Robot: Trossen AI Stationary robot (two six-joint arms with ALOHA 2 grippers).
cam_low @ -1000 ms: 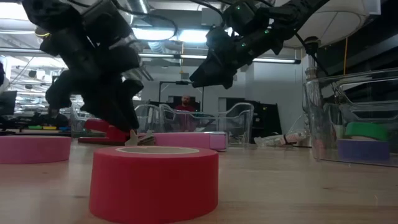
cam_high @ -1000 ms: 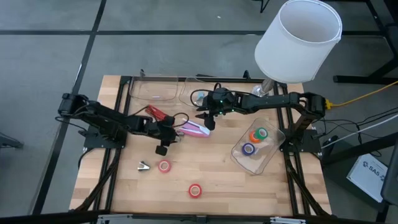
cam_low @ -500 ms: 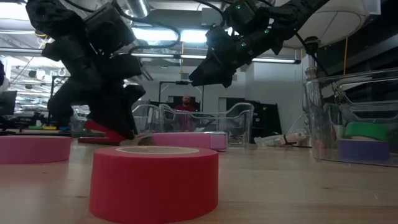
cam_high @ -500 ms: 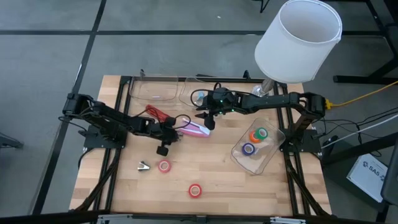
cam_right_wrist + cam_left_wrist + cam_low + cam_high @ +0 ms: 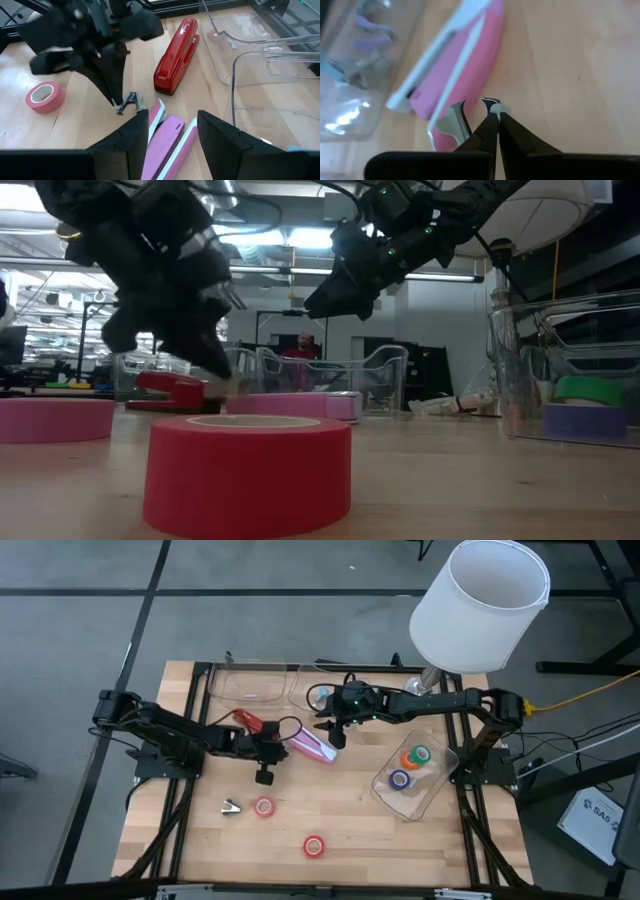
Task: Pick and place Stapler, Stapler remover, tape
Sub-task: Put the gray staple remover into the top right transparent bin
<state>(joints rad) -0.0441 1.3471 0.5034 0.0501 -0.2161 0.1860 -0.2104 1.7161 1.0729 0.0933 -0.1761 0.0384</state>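
three tape rolls [image 5: 410, 766] are already gathered in the clear bin [image 5: 437, 790] on the right. two more rolls [image 5: 264, 806] are left on the near part of the table [image 5: 360, 840], with a staple remover [image 5: 232, 806] beside them. the left gripper [image 5: 491, 111] is pinched together on a second staple remover [image 5: 130, 103], just beside the pink stapler [image 5: 312, 747]. the red stapler [image 5: 177, 48] is not yet moved. the right gripper [image 5: 172, 131] is held apart above the pink stapler, empty.

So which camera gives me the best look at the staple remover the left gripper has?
The right wrist view: the staple remover hangs clear in the left gripper. The left wrist view shows it partly hidden by the fingers; in the high and low views it is barely discernible.
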